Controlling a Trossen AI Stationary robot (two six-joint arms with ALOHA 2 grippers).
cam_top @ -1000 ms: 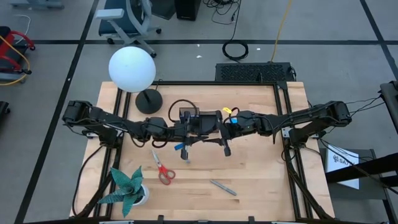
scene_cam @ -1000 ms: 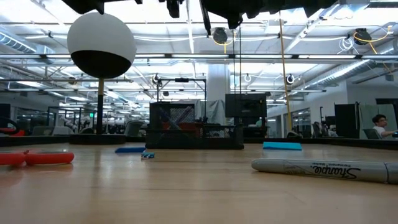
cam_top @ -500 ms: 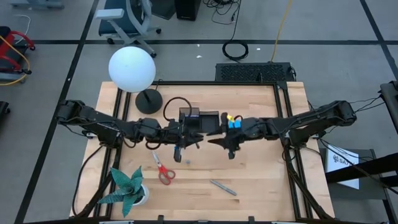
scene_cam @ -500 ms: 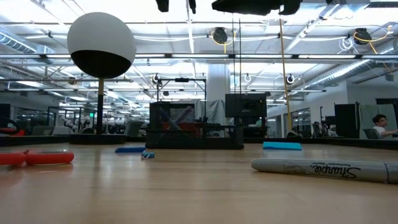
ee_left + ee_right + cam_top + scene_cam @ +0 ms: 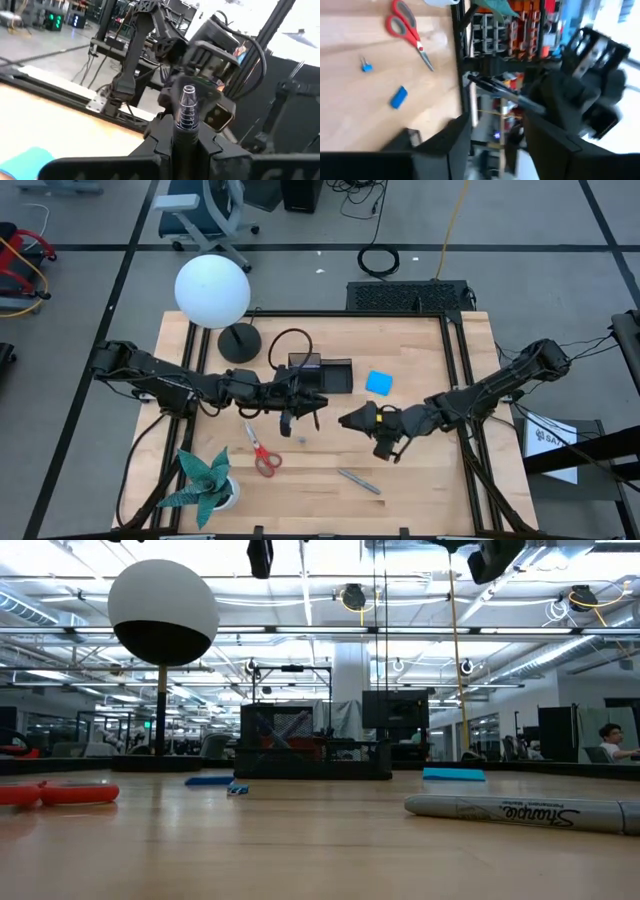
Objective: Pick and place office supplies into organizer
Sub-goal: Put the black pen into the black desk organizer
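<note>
My left gripper hovers in front of the black organizer, shut on a dark pen. That pen also shows in the right wrist view. My right gripper hangs open and holds nothing, right of the left one and nearer the front edge. The blue pad lies flat just right of the organizer. Red-handled scissors and a grey marker lie on the wood near the front. A small blue block lies by the scissors. My left gripper pinches the pen's barrel between its two fingers. The ridged tip sticks out past them. The pen is lifted clear of the table.
A white globe lamp on a round black base stands at the far left. A green paper plant sits at the near left corner. A tiny blue clip lies near the scissors. Bare wood shows at the near right.
My right gripper has drawn away from the left gripper, toward the table's right and near edge, rolling as it went, and the blue pad it covered now shows. My left gripper has rolled a little and has otherwise stayed in front of the organizer.
</note>
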